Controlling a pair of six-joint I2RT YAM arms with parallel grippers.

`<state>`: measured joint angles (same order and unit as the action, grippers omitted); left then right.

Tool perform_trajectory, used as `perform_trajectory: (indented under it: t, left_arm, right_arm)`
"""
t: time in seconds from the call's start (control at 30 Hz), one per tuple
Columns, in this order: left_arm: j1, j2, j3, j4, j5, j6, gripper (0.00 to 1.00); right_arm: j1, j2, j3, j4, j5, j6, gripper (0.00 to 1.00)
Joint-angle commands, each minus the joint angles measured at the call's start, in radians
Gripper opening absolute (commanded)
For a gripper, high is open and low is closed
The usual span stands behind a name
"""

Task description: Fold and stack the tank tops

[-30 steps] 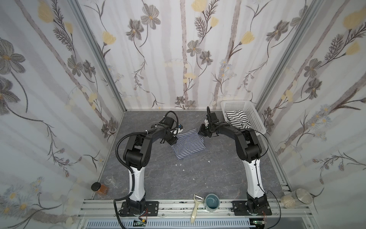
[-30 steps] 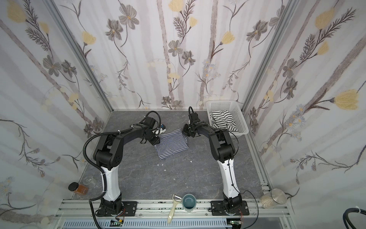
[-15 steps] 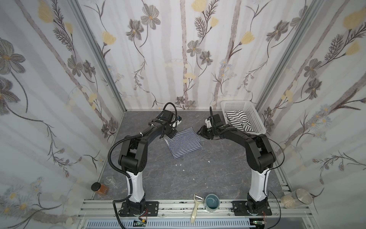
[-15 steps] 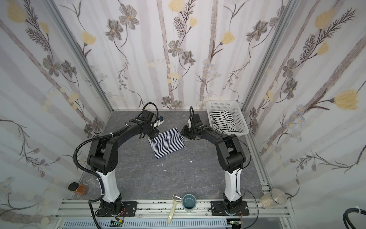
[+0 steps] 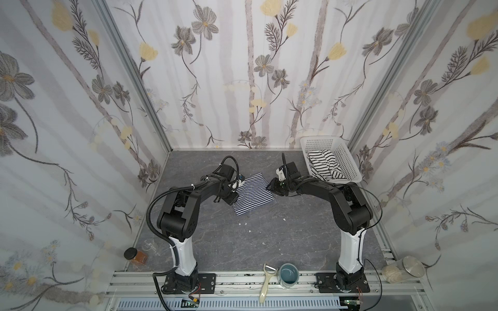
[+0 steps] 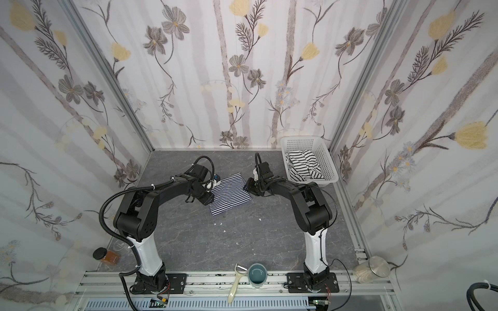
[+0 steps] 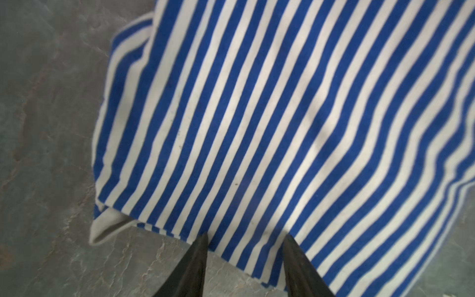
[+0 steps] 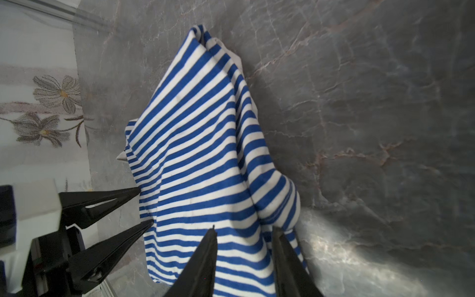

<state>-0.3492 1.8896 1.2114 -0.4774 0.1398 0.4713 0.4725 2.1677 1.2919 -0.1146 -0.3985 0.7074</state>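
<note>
A grey marbled table fills the floor of a booth closed in on three sides by flowered wallpaper. A metal rail along the front edge carries a peeler and a cup.

The blue-striped top lies folded on the table towards the back, between the two arms. It forms a skewed rectangle that looks a little longer across than deep, with its right end farther back than its left.

The left gripper has its jaws apart and released, their tips at the cloth's left edge. The right gripper is at the right corner, jaws also apart above the rumpled cloth and clamping nothing.

The black-striped top lies crumpled in the white basket in the back right corner.
</note>
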Motion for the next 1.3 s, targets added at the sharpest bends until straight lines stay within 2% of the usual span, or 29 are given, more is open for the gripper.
perform_trajectory:
  t: [0.0, 0.2, 0.4, 0.6, 0.7, 0.83, 0.9, 1.07, 1.27]
  left_arm:
    - [0.01, 0.009, -0.025, 0.056, -0.111, 0.013, 0.49]
    - [0.054, 0.001, -0.076, 0.116, -0.265, 0.094, 0.49]
    - [0.09, -0.007, -0.08, 0.212, -0.394, 0.163, 0.5]
    - [0.066, -0.079, -0.006, 0.206, -0.325, 0.1, 0.57]
    - [0.017, -0.101, 0.022, 0.201, -0.292, 0.066, 0.59]
    - [-0.065, -0.1, 0.056, 0.194, -0.193, 0.027, 0.6]
    - [-0.107, -0.078, 0.076, 0.193, -0.147, 0.018, 0.6]
    - [-0.193, 0.028, 0.169, 0.192, -0.13, 0.027, 0.6]
    - [-0.216, 0.146, 0.279, 0.192, -0.058, -0.002, 0.6]
  right_arm:
    - [0.019, -0.019, -0.035, 0.059, -0.01, 0.032, 0.37]
    - [0.081, -0.045, -0.093, 0.091, -0.029, 0.059, 0.37]
    - [0.146, -0.072, -0.145, 0.192, -0.156, 0.124, 0.38]
    - [0.139, -0.2, -0.227, 0.211, -0.123, 0.139, 0.4]
    - [0.109, -0.253, -0.272, 0.212, -0.091, 0.141, 0.41]
    - [0.065, -0.314, -0.335, 0.225, -0.039, 0.154, 0.41]
    - [0.046, -0.341, -0.363, 0.226, -0.014, 0.157, 0.41]
    - [0.018, -0.391, -0.415, 0.234, 0.011, 0.161, 0.41]
    - [0.006, -0.433, -0.469, 0.255, 0.022, 0.176, 0.41]
